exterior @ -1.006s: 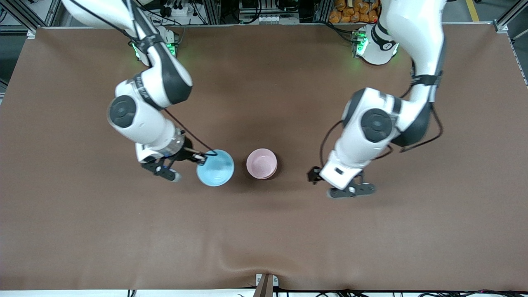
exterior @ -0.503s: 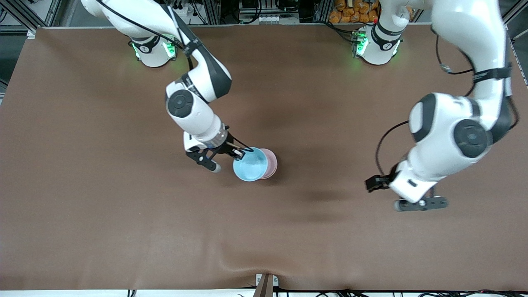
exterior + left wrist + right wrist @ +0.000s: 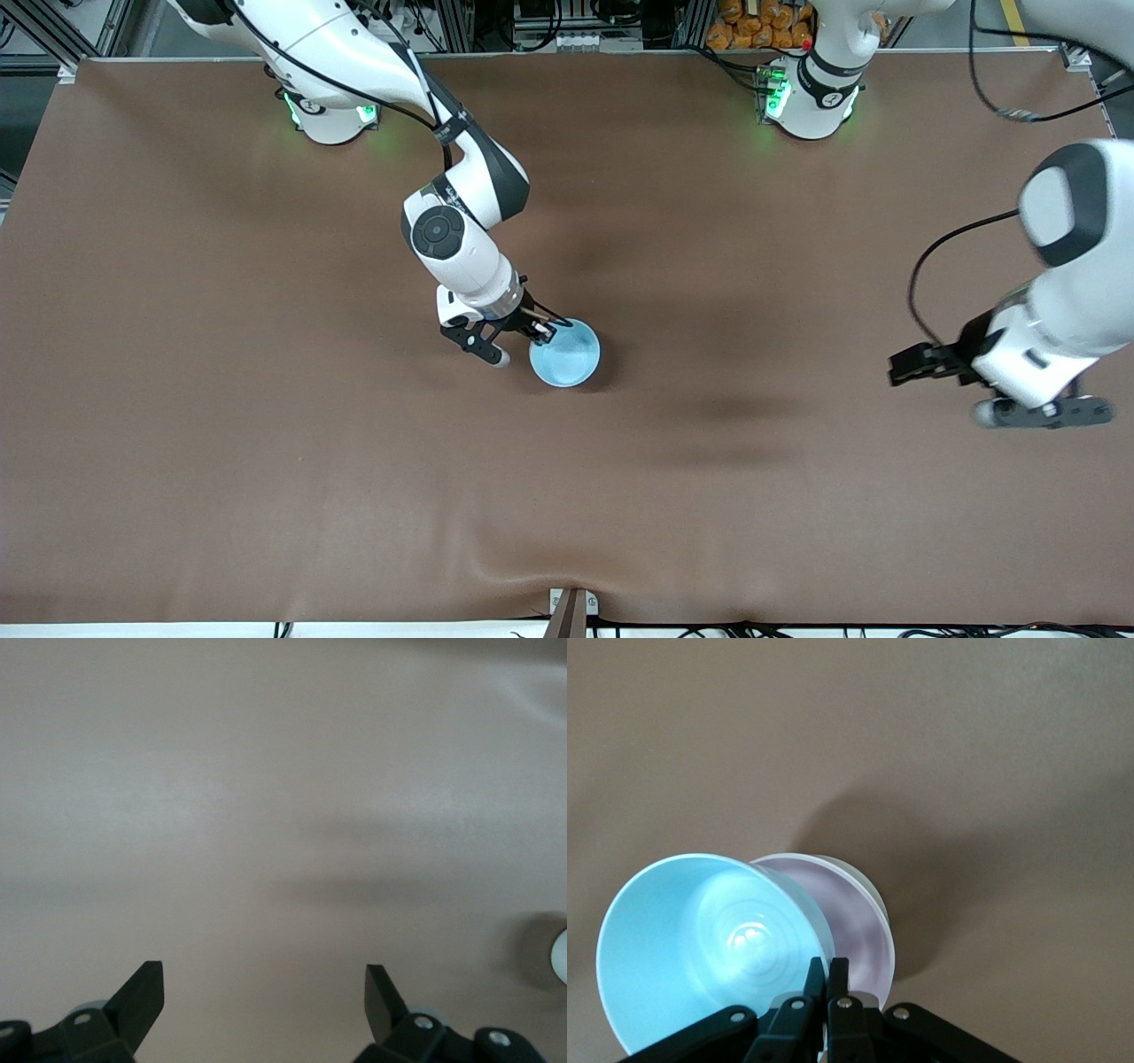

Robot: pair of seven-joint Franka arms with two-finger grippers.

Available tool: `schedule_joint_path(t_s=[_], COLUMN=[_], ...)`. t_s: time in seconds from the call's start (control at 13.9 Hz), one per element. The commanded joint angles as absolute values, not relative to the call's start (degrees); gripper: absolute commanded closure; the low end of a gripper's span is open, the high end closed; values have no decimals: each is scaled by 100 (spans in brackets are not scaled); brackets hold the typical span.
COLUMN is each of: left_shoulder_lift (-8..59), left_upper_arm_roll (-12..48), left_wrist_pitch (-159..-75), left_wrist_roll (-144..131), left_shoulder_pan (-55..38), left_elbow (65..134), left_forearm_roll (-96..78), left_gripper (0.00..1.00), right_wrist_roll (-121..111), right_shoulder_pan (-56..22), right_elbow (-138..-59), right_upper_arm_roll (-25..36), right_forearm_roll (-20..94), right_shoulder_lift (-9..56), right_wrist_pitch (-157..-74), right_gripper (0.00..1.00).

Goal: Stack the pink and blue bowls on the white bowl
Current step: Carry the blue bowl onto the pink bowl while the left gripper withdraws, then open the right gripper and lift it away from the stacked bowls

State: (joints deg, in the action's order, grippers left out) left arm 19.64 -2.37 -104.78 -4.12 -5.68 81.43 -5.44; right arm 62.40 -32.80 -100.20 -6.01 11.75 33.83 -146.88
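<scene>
Right claw pinches the blue bowl's rim, holding it over the pink bowl, nested in the white bowl. Left claw open, well apart from the stack, over bare counter.

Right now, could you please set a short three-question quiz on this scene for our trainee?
1. True or false: the right claw is shut on the blue bowl's rim.
2. Which bowl sits directly under the blue bowl in the right wrist view? A) white bowl B) pink bowl C) none
3. Fill in: the left claw hangs open over bare ____, toward the left arm's end.

Key
1. True: its fingers pinch the rim, with the bowl held over the stack.
2. B: the pink bowl shows just below it, with the white bowl edging out beneath.
3. Table.
</scene>
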Motion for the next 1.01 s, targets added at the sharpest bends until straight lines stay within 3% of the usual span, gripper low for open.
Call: schedule_joint_path(t_s=[0.0,0.43,0.5,0.57,0.65,0.79,0.93], left_shoulder_lift=[1469,512,362,204,37,-209,-387], left_upper_arm_roll=[158,202,185,185,185,185,167], left_wrist_pitch=[-10031,-8676,-8649,-8518,-8438,-8385,-8429], left_wrist_roll=[-360,-439,-431,-457,-474,-475,-475], left_shoulder_pan=[-106,9,9,0,0,9,9], left_elbow=[8306,8506,8586,8648,8779,8937,9149], left_forearm_roll=[-457,-422,-422,-413,-413,-413,-404], left_gripper=[0,0,0,0,0,0,0], right_wrist_roll=[6381,6548,6548,6522,6521,6460,6199], right_shoulder_pan=[-3322,-3331,-3331,-3331,-3322,-3218,-2894], right_elbow=[-10063,-10274,-10274,-10274,-10274,-10266,-10248], right_upper_arm_roll=[-545,-545,-545,-536,-536,-501,-466], right_forearm_roll=[1266,1266,1266,1257,1257,1239,1178], right_shoulder_lift=[3322,3261,3252,3226,3182,2919,2568], right_wrist_pitch=[-14599,-14564,-14563,-14555,-14555,-14529,-13943], right_gripper=[100,100,94,53,1,0,0])
